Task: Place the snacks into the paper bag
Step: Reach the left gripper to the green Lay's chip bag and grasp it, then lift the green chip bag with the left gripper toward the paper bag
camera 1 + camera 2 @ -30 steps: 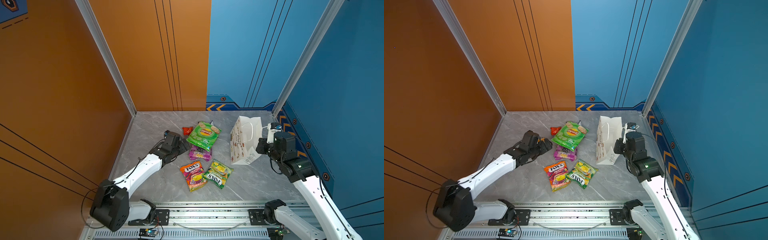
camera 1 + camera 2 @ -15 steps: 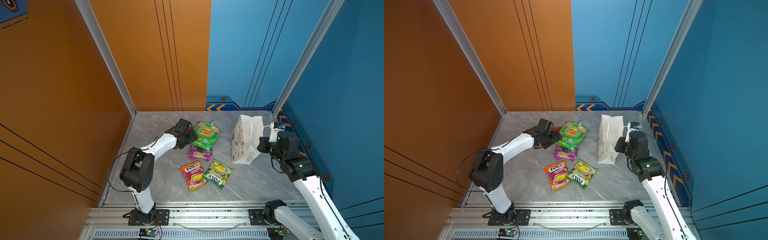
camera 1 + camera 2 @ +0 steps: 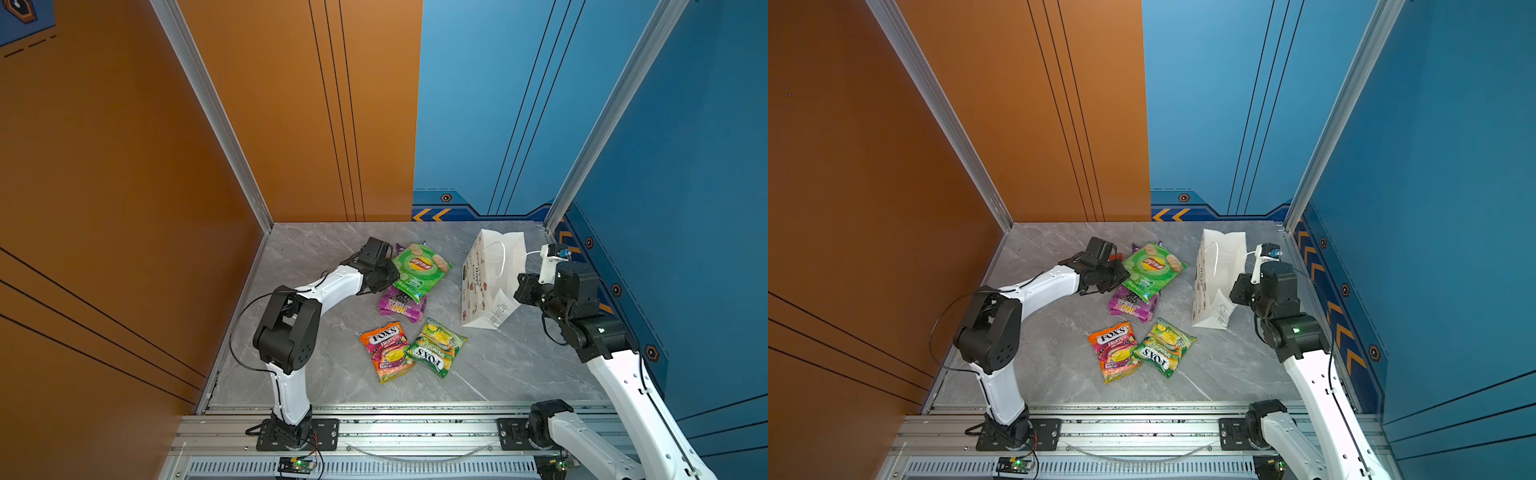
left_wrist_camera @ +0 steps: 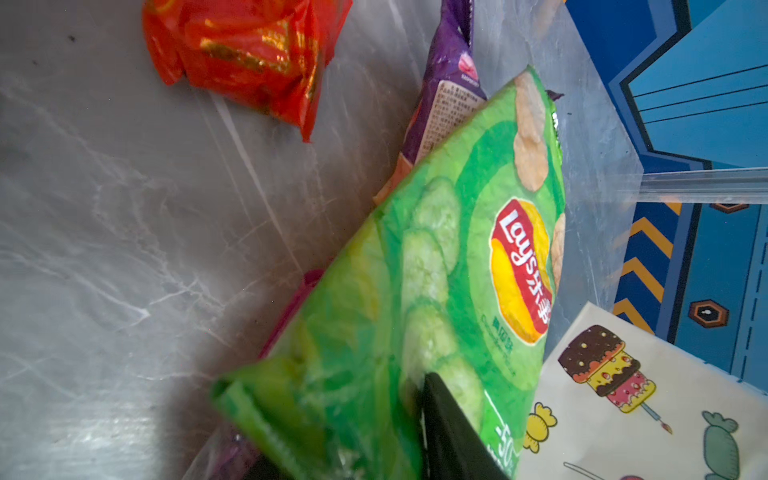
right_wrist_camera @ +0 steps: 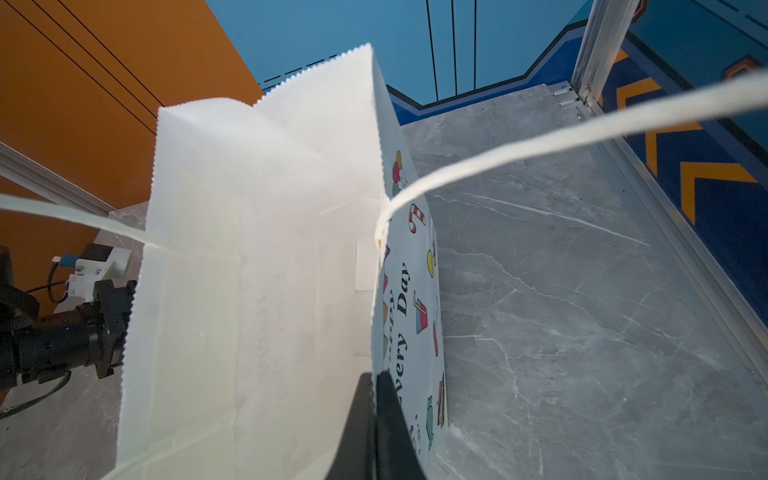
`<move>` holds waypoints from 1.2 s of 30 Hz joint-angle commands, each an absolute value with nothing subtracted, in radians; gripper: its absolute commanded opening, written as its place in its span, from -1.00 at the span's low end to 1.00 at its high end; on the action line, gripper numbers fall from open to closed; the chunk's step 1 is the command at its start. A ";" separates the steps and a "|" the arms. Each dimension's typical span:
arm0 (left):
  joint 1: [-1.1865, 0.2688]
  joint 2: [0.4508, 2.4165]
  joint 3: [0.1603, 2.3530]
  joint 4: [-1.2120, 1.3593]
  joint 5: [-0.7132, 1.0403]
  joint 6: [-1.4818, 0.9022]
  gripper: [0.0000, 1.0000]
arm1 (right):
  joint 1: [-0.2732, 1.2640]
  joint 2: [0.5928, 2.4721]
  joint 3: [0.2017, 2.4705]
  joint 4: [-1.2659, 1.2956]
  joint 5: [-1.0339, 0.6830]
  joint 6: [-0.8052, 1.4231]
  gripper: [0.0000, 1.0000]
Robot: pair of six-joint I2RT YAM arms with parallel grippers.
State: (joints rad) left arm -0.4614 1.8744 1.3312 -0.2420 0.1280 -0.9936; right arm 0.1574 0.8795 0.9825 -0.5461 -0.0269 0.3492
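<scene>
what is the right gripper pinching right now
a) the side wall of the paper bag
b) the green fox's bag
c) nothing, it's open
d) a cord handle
a: in the right wrist view the right gripper has its two black fingers shut, one on each side of the printed wall of the paper bag.

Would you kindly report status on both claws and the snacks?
Left claw closing on Lay's chip bag. Right claw shut on paper bag rim. Nothing blocks its mouth.

The Lay's chip bag (image 3: 419, 268) covers part of the purple packet (image 3: 401, 307) beneath it. The left gripper (image 3: 390, 277) shows only 1 finger (image 4: 451, 430) in its wrist view, the other hidden under that bag.
</scene>
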 commanded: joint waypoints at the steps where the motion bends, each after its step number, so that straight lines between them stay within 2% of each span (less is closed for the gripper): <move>1: -0.462 1.871 1.363 -0.223 0.118 -0.964 -0.38 | 0.152 0.886 0.974 -0.525 -0.045 0.367 -1.00; 6: -0.463 1.819 1.358 -0.222 0.072 -0.896 -0.64 | 0.152 0.894 0.976 -0.526 -0.042 0.367 -1.00; 11: -0.474 1.745 1.360 -0.235 0.030 -0.798 -0.81 | 0.152 0.904 0.980 -0.532 -0.041 0.364 -1.00; 17: -0.540 1.567 1.358 -0.297 -0.060 -0.670 -0.94 | 0.165 0.922 1.010 -0.557 -0.017 0.357 -1.00; 22: -0.611 1.423 1.369 -0.363 -0.144 -0.586 -1.00 | 0.207 0.962 1.075 -0.588 0.016 0.343 -1.00; 25: -0.623 1.369 1.407 -0.438 -0.156 -0.578 -1.00 | 0.244 0.998 1.131 -0.630 0.093 0.323 -1.00; 32: -0.627 1.309 1.567 -0.640 -0.142 -0.586 -1.00 | 0.295 1.121 1.276 -0.727 0.162 0.261 -1.00; 36: -0.626 1.310 1.693 -0.739 -0.108 -0.590 -1.00 | 0.326 1.206 1.384 -0.803 0.260 0.223 -1.00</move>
State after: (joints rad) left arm -0.6277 1.3369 1.6073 -0.6353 -0.1196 -0.6056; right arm 0.3080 1.1667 1.3132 -0.7136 0.1543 0.2703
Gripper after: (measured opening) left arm 0.045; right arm 0.047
